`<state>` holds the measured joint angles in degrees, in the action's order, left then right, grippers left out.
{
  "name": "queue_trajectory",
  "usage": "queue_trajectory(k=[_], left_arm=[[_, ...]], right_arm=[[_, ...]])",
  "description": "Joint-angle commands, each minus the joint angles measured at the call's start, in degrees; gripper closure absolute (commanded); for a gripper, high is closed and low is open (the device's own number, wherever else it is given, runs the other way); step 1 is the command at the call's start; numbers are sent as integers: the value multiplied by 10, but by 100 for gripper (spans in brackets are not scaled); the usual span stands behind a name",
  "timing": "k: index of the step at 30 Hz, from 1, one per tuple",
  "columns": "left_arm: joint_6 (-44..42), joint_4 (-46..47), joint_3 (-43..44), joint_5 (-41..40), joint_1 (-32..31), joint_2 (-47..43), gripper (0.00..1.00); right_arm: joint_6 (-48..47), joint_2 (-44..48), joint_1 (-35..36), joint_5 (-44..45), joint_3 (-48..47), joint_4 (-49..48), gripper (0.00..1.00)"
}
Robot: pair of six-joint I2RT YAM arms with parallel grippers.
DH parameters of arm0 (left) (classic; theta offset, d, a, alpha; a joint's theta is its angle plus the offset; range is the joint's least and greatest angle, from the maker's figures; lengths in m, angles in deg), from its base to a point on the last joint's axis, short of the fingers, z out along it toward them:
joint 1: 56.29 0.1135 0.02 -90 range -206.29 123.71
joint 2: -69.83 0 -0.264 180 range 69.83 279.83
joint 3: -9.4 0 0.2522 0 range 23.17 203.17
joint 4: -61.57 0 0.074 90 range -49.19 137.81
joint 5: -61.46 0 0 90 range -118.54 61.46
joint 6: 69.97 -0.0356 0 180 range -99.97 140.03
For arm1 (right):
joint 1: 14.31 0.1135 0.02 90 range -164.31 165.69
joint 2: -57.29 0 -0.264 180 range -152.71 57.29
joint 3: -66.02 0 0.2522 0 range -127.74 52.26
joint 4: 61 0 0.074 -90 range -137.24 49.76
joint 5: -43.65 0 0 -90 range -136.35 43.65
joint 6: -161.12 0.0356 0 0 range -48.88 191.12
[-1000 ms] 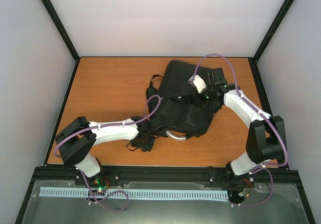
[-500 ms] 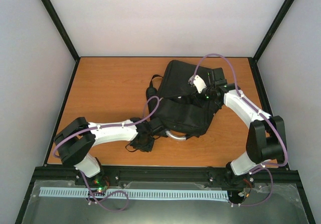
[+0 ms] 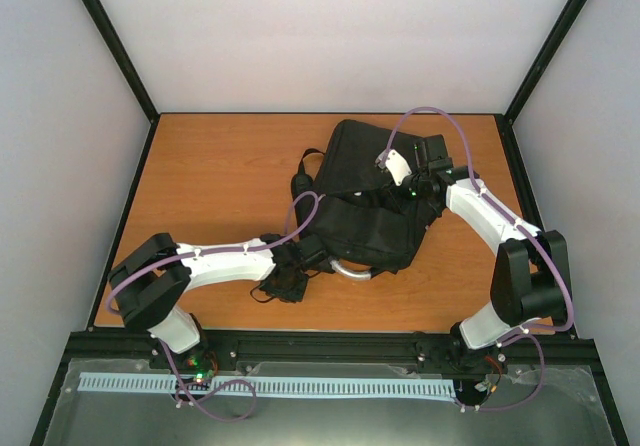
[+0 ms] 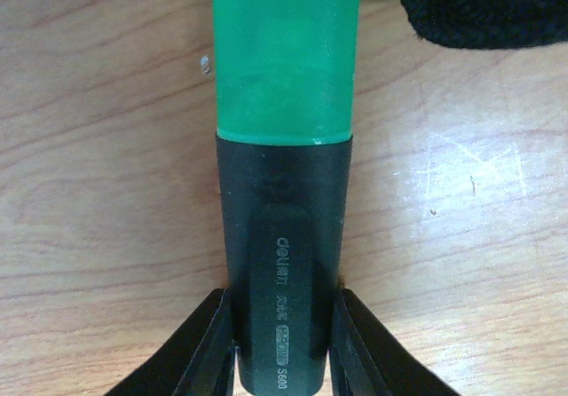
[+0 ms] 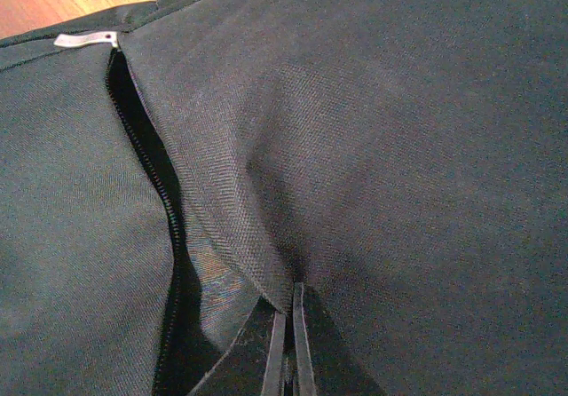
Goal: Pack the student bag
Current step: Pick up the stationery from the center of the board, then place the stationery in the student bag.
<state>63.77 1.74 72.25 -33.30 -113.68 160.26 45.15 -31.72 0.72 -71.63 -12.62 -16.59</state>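
Note:
The black student bag point(image 3: 370, 191) lies on the wooden table, right of centre, its grey loop handle point(image 3: 352, 270) at the near edge. My left gripper point(image 3: 318, 256) is shut on a highlighter with a black body point(image 4: 282, 281) and a green cap point(image 4: 284, 54), held low over the wood, the cap pointing at the bag's edge point(image 4: 479, 5). My right gripper point(image 5: 288, 312) is shut on a fold of the bag's fabric beside an open zip point(image 5: 146, 156), with a silver zip pull point(image 5: 84, 38) at its far end. It sits on the bag's right side point(image 3: 425, 171).
A black strap point(image 3: 300, 181) trails off the bag's left side. Black frame posts and pale walls bound the table point(image 3: 220, 176) on three sides.
The left gripper has closed on the highlighter. The right arm and the bag have not visibly moved.

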Motion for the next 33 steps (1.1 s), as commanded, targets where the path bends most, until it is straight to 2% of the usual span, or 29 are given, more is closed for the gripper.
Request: queue_trajectory(k=[1,6,13,17,21,26,33], left_arm=[[10,-20,2,-12,-7,19,72],[9,-48,16,-23,-7,-8,82],[-13,-96,86,-14,-7,-92,82],[-52,-95,148,10,-7,-99,82],[-104,-78,222,27,-7,-54,83],[-164,-61,317,57,0,43,84],[-193,-20,425,126,41,166,85]], right_arm=[[-2,-1,2,-30,-20,-2,97],[-2,0,1,-29,-20,-2,97],[0,2,2,-31,-20,-2,97],[1,3,2,-32,-20,-4,97],[4,7,2,-35,-19,-4,97],[7,20,2,-36,-14,-12,97],[8,52,2,-30,-2,-27,97]])
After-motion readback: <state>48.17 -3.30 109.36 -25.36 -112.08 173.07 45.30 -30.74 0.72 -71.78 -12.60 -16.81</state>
